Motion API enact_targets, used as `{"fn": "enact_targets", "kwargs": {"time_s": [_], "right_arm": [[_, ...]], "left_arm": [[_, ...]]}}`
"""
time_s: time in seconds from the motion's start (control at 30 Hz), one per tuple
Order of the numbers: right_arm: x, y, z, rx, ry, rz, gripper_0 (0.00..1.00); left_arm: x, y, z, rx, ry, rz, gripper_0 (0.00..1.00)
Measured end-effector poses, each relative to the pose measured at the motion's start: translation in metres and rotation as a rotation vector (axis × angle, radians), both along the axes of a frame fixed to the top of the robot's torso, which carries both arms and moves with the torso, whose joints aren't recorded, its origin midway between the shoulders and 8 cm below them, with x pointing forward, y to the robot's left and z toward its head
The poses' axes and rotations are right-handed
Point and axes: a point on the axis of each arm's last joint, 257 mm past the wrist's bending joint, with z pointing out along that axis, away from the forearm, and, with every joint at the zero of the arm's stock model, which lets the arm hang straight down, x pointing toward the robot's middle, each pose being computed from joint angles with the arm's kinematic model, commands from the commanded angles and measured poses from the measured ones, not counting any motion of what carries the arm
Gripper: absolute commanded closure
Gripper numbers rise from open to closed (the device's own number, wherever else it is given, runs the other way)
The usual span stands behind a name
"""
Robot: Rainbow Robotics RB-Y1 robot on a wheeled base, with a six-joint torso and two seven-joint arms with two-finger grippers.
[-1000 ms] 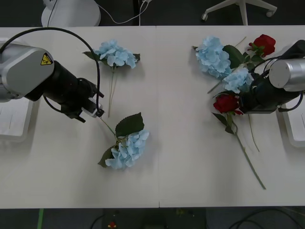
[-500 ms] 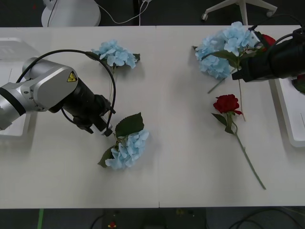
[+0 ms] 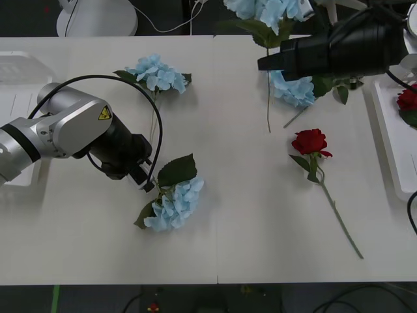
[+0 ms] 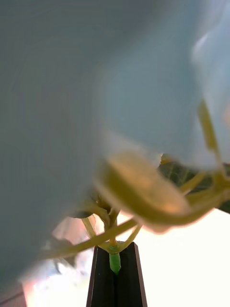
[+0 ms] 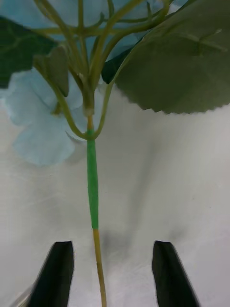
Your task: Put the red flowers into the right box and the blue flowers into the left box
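Note:
My left gripper (image 3: pixel 148 186) is low over the table, open, its black fingers either side of the thin green stem of a blue flower (image 3: pixel 173 203); the stem (image 5: pixel 92 192) runs between the open gripper (image 5: pixel 112 252). My right gripper (image 3: pixel 262 64) is raised over the far right, shut on the stem (image 4: pixel 114 263) of another blue flower (image 3: pixel 268 9), whose stem hangs down. One red flower (image 3: pixel 310 141) lies on the table, another (image 3: pixel 407 99) lies in the right box (image 3: pixel 389 140). The left box (image 3: pixel 16 64) shows behind my left arm.
Two more blue flowers lie on the table, one at the far left-centre (image 3: pixel 157 72) and one under my right arm (image 3: pixel 293 89). The lying rose's long stem reaches toward the near edge (image 3: pixel 342 218). Chair and stand bases sit beyond the table.
My right gripper has lifted its blue flower higher and carried it leftward. My left gripper has dropped onto the near blue flower's stem and now straddles it.

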Motion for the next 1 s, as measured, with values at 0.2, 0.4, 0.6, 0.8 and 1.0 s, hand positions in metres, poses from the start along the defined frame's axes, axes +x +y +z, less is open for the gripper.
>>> {"fn": "enact_targets", "kwargs": {"time_s": [0.2,0.4,0.6,0.8,1.0], "right_arm": [[0.001,0.048,0.020,0.111,-0.032,0.024,1.00],[0.000,0.079,0.038,0.175,-0.058,0.043,1.00],[-0.001,0.096,0.040,0.186,-0.072,0.052,1.00],[0.003,0.108,0.038,0.204,-0.086,0.033,1.00],[-0.002,0.120,0.031,0.202,-0.078,0.047,1.00]], "left_arm": [[0.007,0.002,0.000,0.007,-0.030,0.001,1.00],[0.010,0.001,0.001,0.005,-0.041,0.008,1.00],[0.011,0.001,0.003,-0.012,-0.034,0.057,1.00],[0.013,0.003,0.028,-0.052,-0.005,0.104,1.00],[0.024,-0.024,0.098,-0.232,-0.011,0.297,1.00]]}}
